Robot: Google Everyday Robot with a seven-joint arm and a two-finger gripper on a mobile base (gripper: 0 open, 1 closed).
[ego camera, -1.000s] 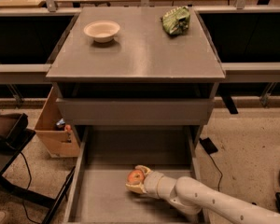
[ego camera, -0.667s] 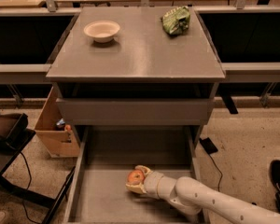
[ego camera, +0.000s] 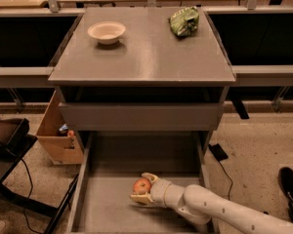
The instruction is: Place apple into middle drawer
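The red-orange apple (ego camera: 141, 185) sits low inside the open middle drawer (ego camera: 107, 208), a wide grey box pulled out under the cabinet. My gripper (ego camera: 142, 188) reaches in from the lower right on its white arm (ego camera: 219, 212). Its pale fingers (ego camera: 149, 178) lie on either side of the apple and are wide open. The apple is at or just above the drawer floor, a little right of the middle.
A pale bowl (ego camera: 106, 31) and a green snack bag (ego camera: 184, 21) sit on the cabinet top (ego camera: 141, 57). A shallower drawer front (ego camera: 141, 116) is above the open drawer. A cardboard box (ego camera: 58, 135) stands at the left, a dark shoe (ego camera: 292, 184) at the right.
The gripper and apple have stayed in the same place in the drawer. A dark shoe has come further into view at the right edge.
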